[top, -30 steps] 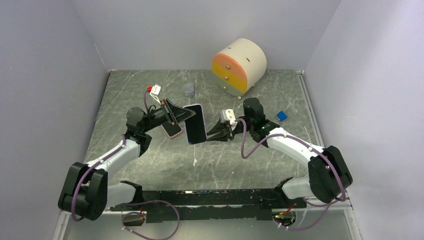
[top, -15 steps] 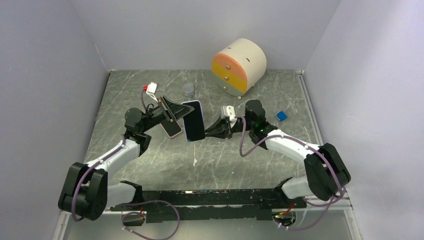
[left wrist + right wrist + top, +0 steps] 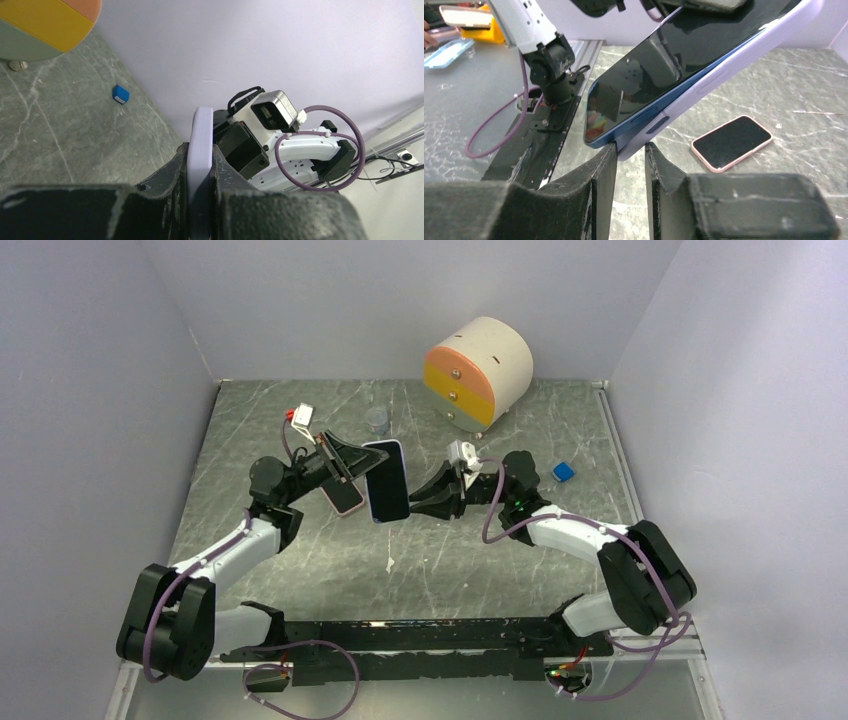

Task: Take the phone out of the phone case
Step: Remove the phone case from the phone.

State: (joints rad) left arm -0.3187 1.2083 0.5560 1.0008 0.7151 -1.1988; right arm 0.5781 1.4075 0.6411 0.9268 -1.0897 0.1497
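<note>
phone not yet out of its case

it hangs above the table, clamped edge-on in the left gripper. the right gripper, jaws narrow, straddles its lower corner; i can't tell if it's pinching. the peeling looks just begun.

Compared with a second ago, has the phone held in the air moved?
Yes, slightly: the cased phone has shifted up and a little left in the overhead view, closer to the small clear cup.
</note>
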